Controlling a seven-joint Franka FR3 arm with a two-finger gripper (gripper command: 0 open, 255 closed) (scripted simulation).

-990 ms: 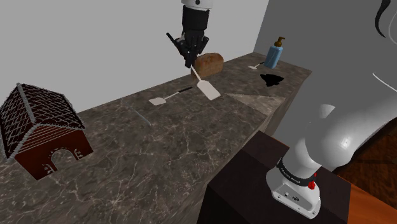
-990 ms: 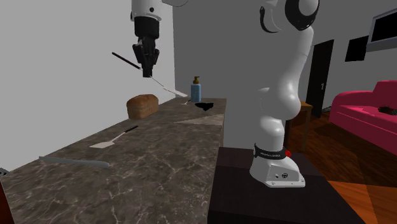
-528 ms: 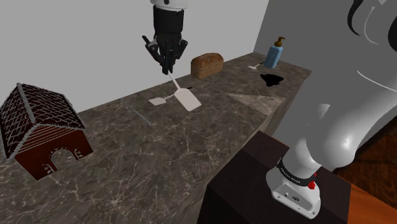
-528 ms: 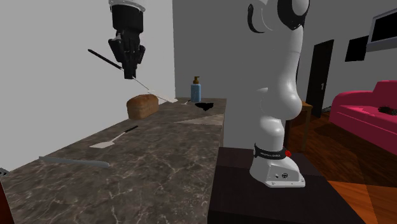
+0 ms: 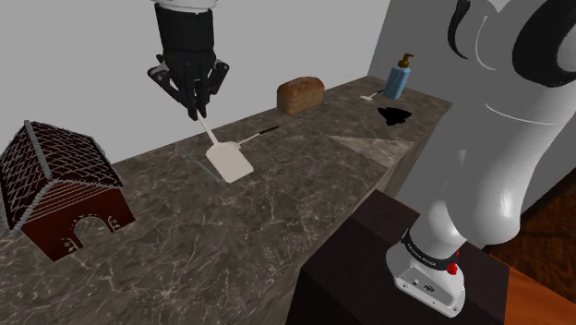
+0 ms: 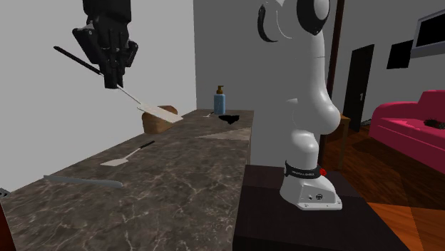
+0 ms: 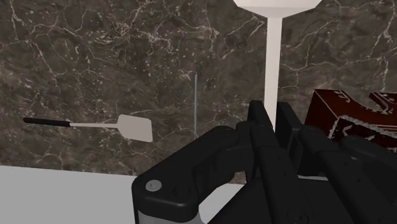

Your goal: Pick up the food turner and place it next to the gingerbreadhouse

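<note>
My gripper (image 5: pixel 196 103) hangs above the dark marble counter (image 5: pixel 277 217) and is shut on the food turner's thin shaft. The turner's pale flat blade (image 5: pixel 229 162) slants down below the fingers, clear of the stone. In the second exterior view the gripper (image 6: pixel 110 75) clasps the turner (image 6: pixel 158 111), whose black handle sticks out up and to that view's left. The wrist view has the gripper (image 7: pixel 275 112) closed round the white shaft (image 7: pixel 272 60). The brown gingerbread house (image 5: pixel 60 189) stands at the shoulder view's left end of the counter, and beside my fingers as a corner (image 7: pixel 347 114).
A second, smaller spatula (image 7: pixel 130 126) lies flat on the counter, also seen as the spatula (image 6: pixel 120 161). A long grey knife (image 6: pixel 82 181) lies nearer the counter's end. A bread loaf (image 5: pixel 302 92), a blue soap bottle (image 5: pixel 398 78) and a black object (image 5: pixel 397 114) sit at the far end.
My gripper has carried the turner along the counter toward the shoulder view's left, away from the loaf and past the lying spatula, nearer the gingerbread house. It stays shut on the turner.
</note>
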